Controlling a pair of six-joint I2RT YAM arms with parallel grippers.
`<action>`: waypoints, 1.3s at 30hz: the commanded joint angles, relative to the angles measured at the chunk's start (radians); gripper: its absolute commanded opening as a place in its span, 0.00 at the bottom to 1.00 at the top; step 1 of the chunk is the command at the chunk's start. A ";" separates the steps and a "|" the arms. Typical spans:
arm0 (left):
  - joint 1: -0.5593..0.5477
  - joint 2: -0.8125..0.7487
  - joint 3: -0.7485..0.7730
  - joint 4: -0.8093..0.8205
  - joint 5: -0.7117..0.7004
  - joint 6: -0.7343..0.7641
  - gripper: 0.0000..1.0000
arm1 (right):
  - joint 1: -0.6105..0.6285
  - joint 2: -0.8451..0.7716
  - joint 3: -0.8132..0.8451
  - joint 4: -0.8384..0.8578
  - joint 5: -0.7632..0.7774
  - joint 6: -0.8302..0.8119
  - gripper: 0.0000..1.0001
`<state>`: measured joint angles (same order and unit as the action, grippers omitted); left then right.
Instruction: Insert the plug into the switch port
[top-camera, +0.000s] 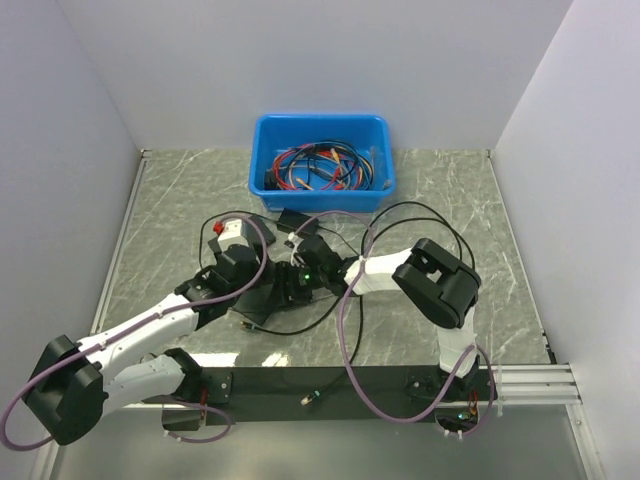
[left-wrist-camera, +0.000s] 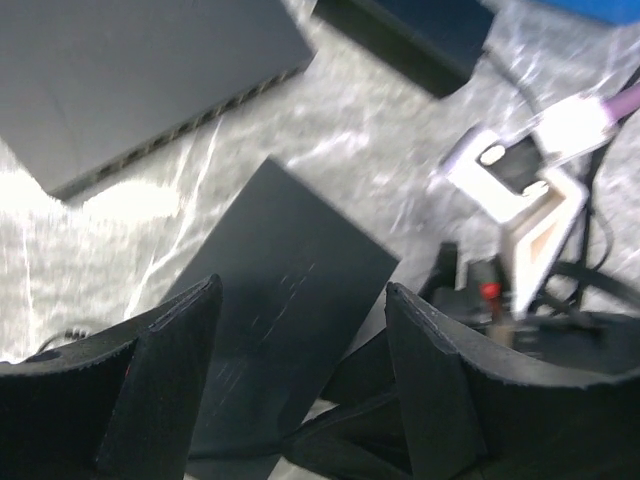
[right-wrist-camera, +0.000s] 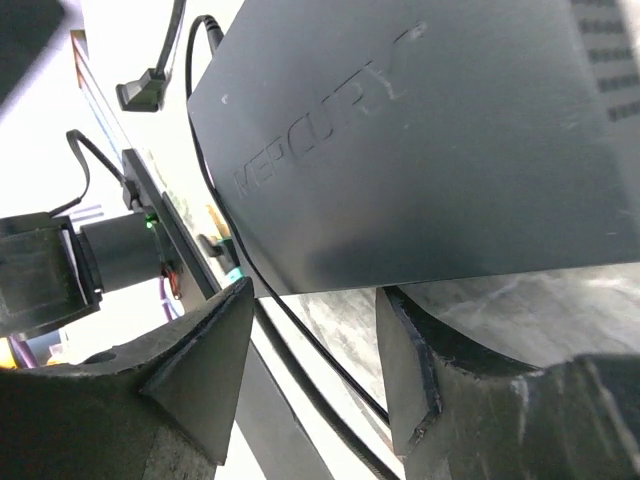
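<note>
just beyond the right fingers (right-wrist-camera: 200, 365) lies the switch (right-wrist-camera: 430, 150).

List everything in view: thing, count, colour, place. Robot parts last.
blue plastic bin: one, blue, far middle of the table, holding tangled red, black and blue cables.
small black brick-shaped adapter: one, black, just in front of the bin.
flat dark boxes: at least two, mid-table under the arms: box with a row of ports, plain box; one box embossed MERCURY.
thin black cables: several, black, looped around the arms.
grey marbled table: one.
left arm, right arm: white and black.
left jaws: open, over the plain box.
right jaws: open, at the MERCURY box's edge.
</note>
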<state>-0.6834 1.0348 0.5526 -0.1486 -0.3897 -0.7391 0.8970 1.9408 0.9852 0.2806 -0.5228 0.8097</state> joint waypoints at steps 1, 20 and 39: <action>-0.005 -0.027 -0.037 0.027 0.065 -0.048 0.72 | 0.025 -0.003 0.052 -0.004 0.030 -0.033 0.59; 0.002 -0.148 -0.068 -0.085 0.003 -0.028 0.71 | 0.137 -0.433 0.103 -0.538 0.776 -0.426 0.62; 0.005 -0.323 -0.128 -0.074 0.002 -0.045 0.71 | 0.419 -0.548 -0.148 -0.285 0.592 -0.445 0.58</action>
<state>-0.6811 0.7395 0.4374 -0.2302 -0.3828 -0.7799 1.2797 1.3334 0.7918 -0.0692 0.0849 0.3744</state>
